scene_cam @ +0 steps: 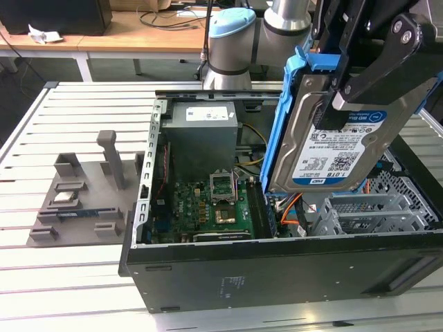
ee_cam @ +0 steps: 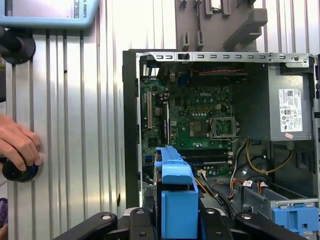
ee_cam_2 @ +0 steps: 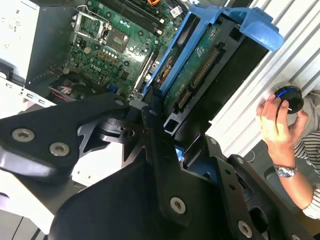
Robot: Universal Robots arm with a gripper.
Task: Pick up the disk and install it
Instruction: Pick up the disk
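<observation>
One open computer case [scene_cam: 277, 270] lies on a slatted metal table [scene_cam: 62, 297] beneath the fingers of one black gripper [scene_cam: 340, 97]. Inside the case are one grey power-supply box [scene_cam: 204, 138] and one green motherboard [scene_cam: 208, 207]. The fingers are clamped onto the flat faces of one disk [scene_cam: 332, 155], held steeply tilted between them in its blue caddy, above the case's open side. Away from the fingers, one person's hand [ee_cam_2: 276, 125] rests on one round knob [ee_cam_2: 290, 98].

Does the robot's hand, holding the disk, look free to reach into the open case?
Probably yes: the hand, shut on the disk, hangs over the case, whose open side faces up; nothing lies between them.
</observation>
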